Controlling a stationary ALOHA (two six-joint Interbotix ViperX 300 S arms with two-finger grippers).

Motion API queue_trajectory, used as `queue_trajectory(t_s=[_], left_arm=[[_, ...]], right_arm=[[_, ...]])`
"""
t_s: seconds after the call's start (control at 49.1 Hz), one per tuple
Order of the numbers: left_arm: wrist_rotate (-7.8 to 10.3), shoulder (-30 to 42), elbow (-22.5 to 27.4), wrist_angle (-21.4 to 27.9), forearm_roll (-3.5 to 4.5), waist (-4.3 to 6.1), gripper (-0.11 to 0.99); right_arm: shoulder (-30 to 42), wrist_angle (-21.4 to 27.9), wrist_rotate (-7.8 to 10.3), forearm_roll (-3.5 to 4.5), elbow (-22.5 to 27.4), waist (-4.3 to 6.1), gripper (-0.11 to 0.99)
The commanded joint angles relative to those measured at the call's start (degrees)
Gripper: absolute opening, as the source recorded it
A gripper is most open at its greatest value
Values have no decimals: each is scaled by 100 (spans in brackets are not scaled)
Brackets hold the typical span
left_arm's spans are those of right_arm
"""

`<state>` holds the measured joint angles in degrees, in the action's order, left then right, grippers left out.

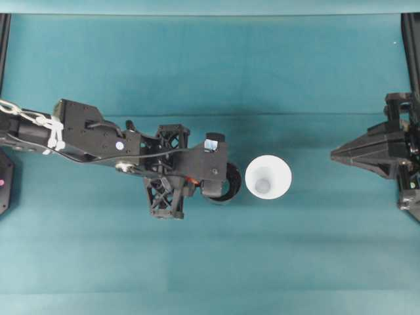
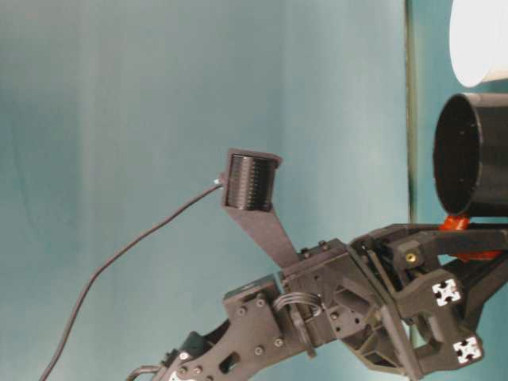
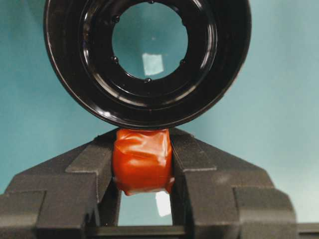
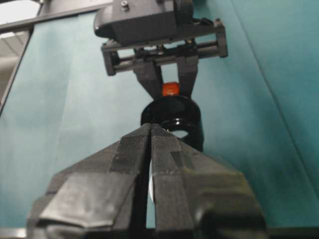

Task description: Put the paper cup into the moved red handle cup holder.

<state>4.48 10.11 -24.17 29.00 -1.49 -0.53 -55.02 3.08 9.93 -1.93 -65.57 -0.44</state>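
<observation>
My left pincer (image 3: 143,164) is clamped on the orange-red handle tab (image 3: 143,160) of the red handle cup holder (image 3: 147,59), one finger pressed to each side of the tab. Through my left wrist camera the holder's glossy black ring sits just above my fingers (image 3: 199,164), and I can see straight through its round opening to the teal table (image 3: 279,114) beyond. A small pale glint of reflected light shows in that opening.

From overhead, my left arm reaches in from the left side toward the middle, and the holder (image 1: 226,187) peeks out as a dark curve just past my wrist camera mount. The paper cup (image 1: 268,178) stands upright just beside it, to the right, rim up, its greyish base visible down inside. Whether cup and holder touch, I cannot tell from here; they are very close.

In the table-level view the holder (image 2: 472,155) is a black cylinder with the white cup (image 2: 479,40) next to it, and the orange-red tab (image 2: 456,225) shows where my left fingers grip it.

My right pincer (image 1: 336,155) sits well apart at the right edge of the table, its fingers pressed together with nothing between them. From its wrist camera the two closed fingertips (image 4: 151,130) point straight at the holder (image 4: 172,117), with my left pincer (image 4: 170,89) and its orange-red tab behind.
</observation>
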Motion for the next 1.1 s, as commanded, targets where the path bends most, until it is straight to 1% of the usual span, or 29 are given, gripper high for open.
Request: queue_trajectory(t_s=[0.0,0.163,0.265,0.387,0.55,0.57,0.672,0.794,0.855,0.957,0.998,1.039,1.079], left_arm=[[18,-9,9,-26,-9,-70,28],[9,9,-44,-18,-18,-88,28],[9,9,-132,-123,-9,-88,28],[-44,9,-272,-343,-9,-97,28],[-62,0,-369,-396,-9,-123,28],[-62,-9,-369,-396,-18,-123,28],[-88,0,-369,-439,-9,-141,28],[-185,0,-369,-545,-9,-176,28],[-272,-9,-369,-545,-9,-211,28],[-413,0,-387,-527,-9,-229,29],[-448,-9,-404,-527,-9,-229,32],[-466,-18,-422,-527,-18,-229,44],[-475,-18,-422,-527,-9,-220,57]], right_arm=[[35,-35,44,-9,26,9,-9],[26,-26,53,-18,9,9,-9],[26,-26,53,-9,-9,9,-9],[18,-26,44,-18,-44,9,-9],[9,-35,44,-9,-62,9,-9],[9,-35,44,-18,-62,9,-9],[0,-35,44,-18,-62,9,-9],[0,-35,53,-9,-70,9,-9],[0,-35,53,-18,-70,9,-9],[0,-35,53,-18,-70,9,-9],[0,-35,53,-18,-70,9,-9],[0,-35,53,-18,-70,9,-9],[0,-35,53,-18,-70,9,-9]])
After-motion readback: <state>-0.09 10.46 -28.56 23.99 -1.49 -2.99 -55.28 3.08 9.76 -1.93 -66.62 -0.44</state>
